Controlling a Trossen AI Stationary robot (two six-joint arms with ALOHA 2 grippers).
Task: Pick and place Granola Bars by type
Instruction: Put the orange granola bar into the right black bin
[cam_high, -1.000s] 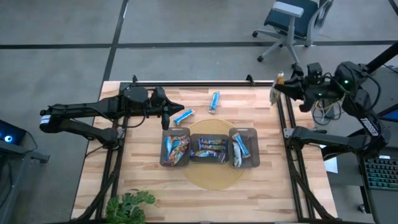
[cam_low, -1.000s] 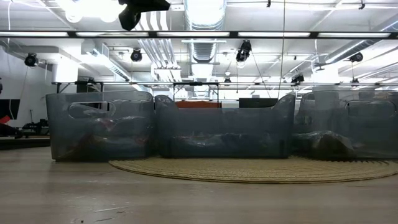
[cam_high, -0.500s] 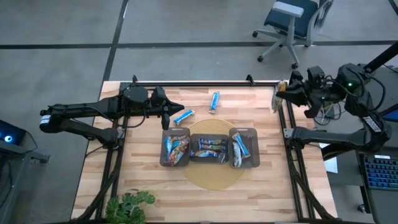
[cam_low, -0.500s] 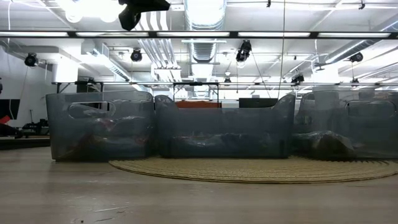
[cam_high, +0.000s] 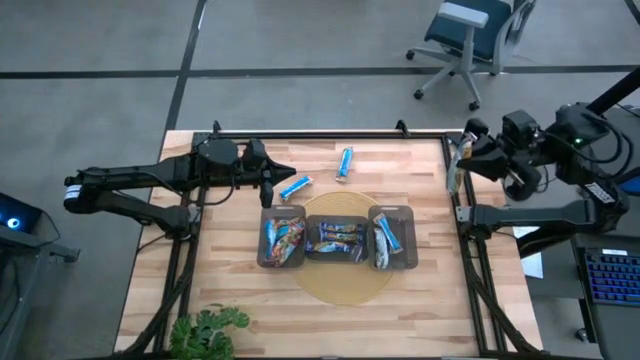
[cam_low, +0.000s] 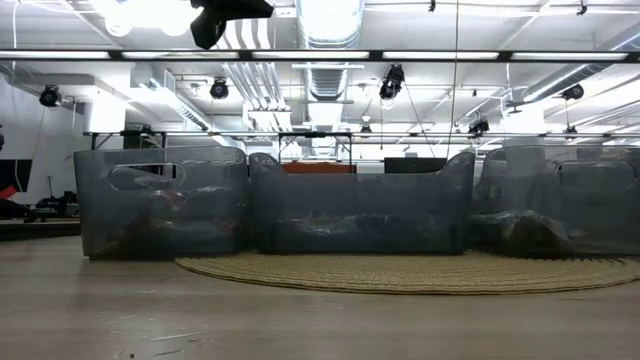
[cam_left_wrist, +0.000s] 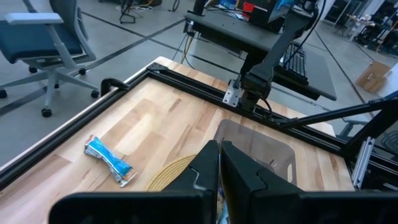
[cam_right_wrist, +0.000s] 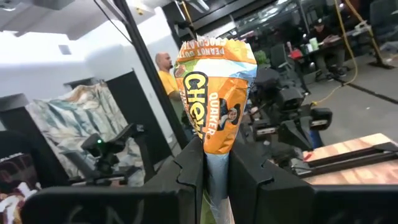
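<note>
While your right gripper (cam_right_wrist: 214, 168) clamps an orange bar (cam_right_wrist: 214, 93) | left gripper (cam_left_wrist: 220, 163) closed, empty | trays (cam_high: 391, 215) part-filled | two blue bars (cam_high: 295, 186) remain on surface (cam_high: 230, 290).

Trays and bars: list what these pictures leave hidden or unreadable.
- Low view: the trays have dark, cloudy walls, so the bars inside show only as vague shapes; type unreadable.
- High view: bars in the middle tray are too small to sort by kind.
- Right wrist view: the orange bar in the right gripper has its lower end hidden between the fingers.
- Left wrist view: the left gripper blocks the table below it.
</note>
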